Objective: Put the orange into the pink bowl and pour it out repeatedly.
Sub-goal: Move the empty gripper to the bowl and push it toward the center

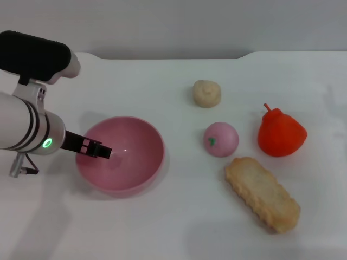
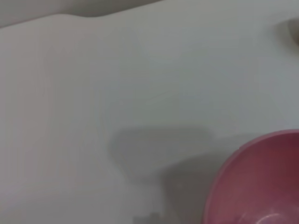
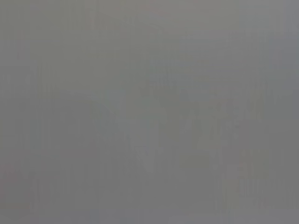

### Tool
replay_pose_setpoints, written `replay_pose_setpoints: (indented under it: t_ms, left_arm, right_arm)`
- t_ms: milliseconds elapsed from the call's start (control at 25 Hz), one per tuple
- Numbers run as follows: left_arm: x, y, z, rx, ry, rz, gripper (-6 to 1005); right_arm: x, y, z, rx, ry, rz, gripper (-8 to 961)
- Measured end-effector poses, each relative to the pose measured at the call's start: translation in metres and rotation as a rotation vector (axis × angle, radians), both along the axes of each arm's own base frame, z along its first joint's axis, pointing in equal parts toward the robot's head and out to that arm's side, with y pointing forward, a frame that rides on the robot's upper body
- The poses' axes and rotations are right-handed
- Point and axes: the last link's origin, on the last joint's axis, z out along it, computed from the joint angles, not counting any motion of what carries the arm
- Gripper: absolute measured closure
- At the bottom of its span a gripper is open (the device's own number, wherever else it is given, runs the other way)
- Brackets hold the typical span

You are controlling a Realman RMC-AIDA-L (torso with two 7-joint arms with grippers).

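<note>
Orange [image 1: 281, 135] at right of frame, glossy, stiff, likely slippery: best gripped across lumpy body. Left tool [image 1: 101, 150] over bowl [image 1: 142, 172] rim, closure unclear.

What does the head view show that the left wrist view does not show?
Only the head view shows the left end effector over the pink bowl's near-left rim, the orange on the table's right side, a small pink ball, a beige bun and a long biscuit.

Both views show a shadow beside the bowl.

Both show the pink bowl, with nothing in it, and the white table.
</note>
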Motion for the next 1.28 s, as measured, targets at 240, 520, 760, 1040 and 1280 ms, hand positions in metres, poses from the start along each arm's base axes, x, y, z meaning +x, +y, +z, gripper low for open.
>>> replay_pose_setpoints:
  t_ms: [240,520,760,1040,1280]
  left_arm:
    - [-0.002,0.0021,-0.0067,-0.015,0.006,0.006,251]
    - [-0.0023,0.0042,-0.008,-0.014,0.007,-0.007,256]
    - [-0.0009,0.0047,-0.0122,-0.019,0.018,-0.032,411]
    - [-0.0024,0.0056,-0.0138,-0.021,0.018,-0.028,811]
    - [-0.002,0.0066,-0.0149,-0.025,0.018,-0.029,922]
  right_arm:
    - [-0.0021,0.0006,0.001,0.004,0.002,0.006,127]
    - [-0.0043,0.0001,0.0023,0.009,0.005,0.011,126]
    - [-0.0058,0.0001,0.0024,0.01,0.007,0.015,126]
    - [-0.0059,0.0001,0.0024,0.01,0.008,0.015,127]
    - [-0.0064,0.0008,0.0023,0.009,0.007,0.017,127]
